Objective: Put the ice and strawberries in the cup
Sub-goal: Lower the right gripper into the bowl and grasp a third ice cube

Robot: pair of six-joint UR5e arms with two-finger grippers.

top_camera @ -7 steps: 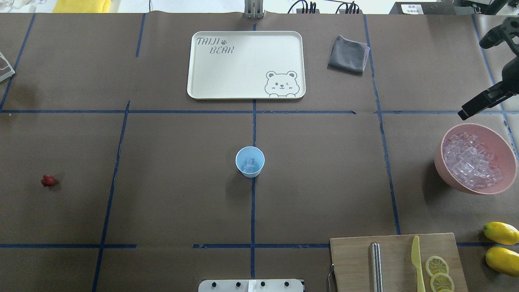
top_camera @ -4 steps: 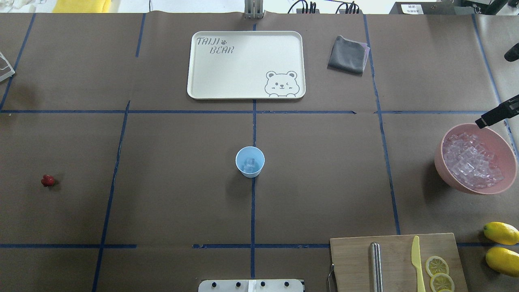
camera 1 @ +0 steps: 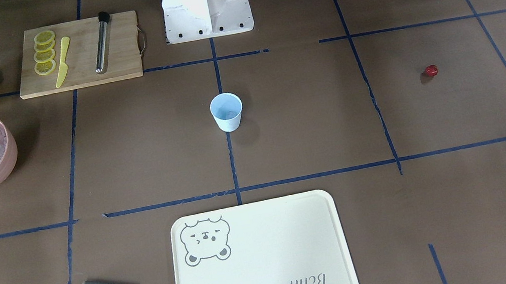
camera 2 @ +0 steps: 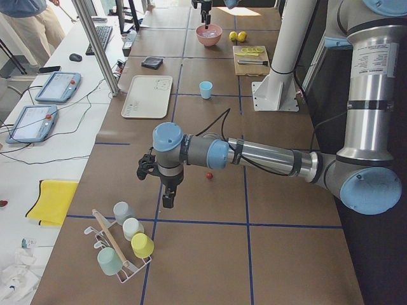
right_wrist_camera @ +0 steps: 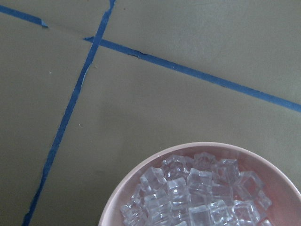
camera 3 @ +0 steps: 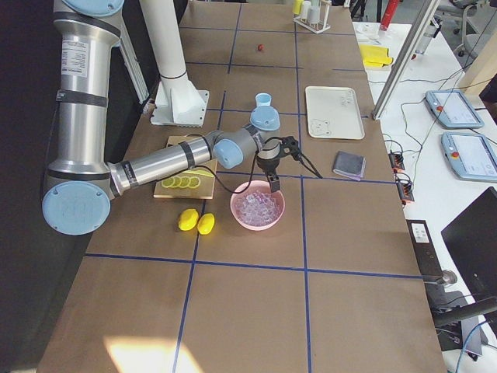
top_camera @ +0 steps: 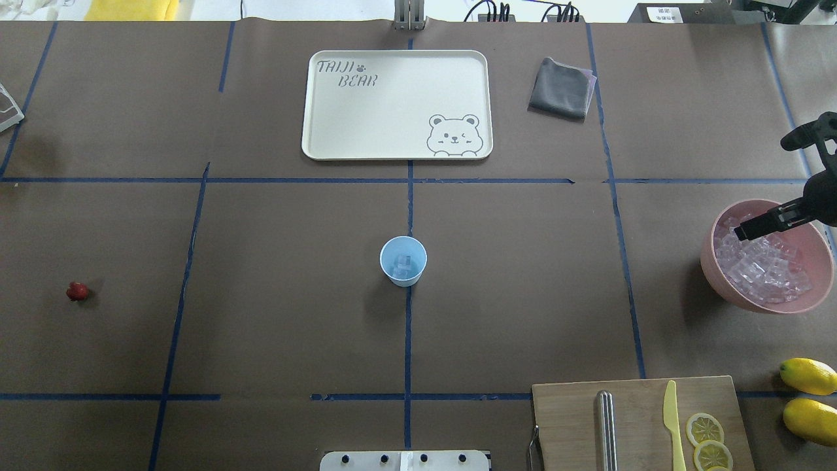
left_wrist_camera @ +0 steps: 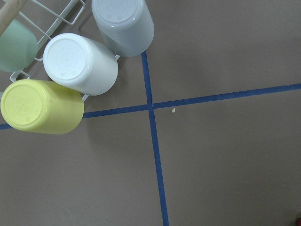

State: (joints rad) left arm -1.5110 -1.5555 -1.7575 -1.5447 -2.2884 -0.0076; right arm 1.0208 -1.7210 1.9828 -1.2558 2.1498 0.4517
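Observation:
The light-blue cup [top_camera: 403, 261] stands at the table's middle with a couple of ice cubes [top_camera: 403, 262] inside; it also shows in the front view [camera 1: 227, 111]. The ice heap [top_camera: 765, 268] fills the pink bowl [top_camera: 711, 261] at the right, seen close in the right wrist view [right_wrist_camera: 197, 200]. My right gripper [top_camera: 758, 219] hangs just above the ice at the bowl's far side and looks open and empty. The strawberry [top_camera: 77, 291] lies alone at the far left. My left gripper [camera 2: 166, 194] shows only in the left side view, hovering a little beyond the strawberry [camera 2: 208, 175]; it is empty, but I cannot tell whether it is open or closed.
A cream tray [top_camera: 314, 104] and a grey cloth [top_camera: 561, 88] lie at the far side. A cutting board [top_camera: 569, 418] with a metal rod, a yellow knife and lemon slices sits front right, with two lemons [top_camera: 809, 392] beside it. A rack of cups [left_wrist_camera: 70, 80] stands under the left wrist.
The right gripper swung out toward the right edge, then came back lower. It now hangs over the ice in the bowl instead of beyond its far rim. Nothing else moved.

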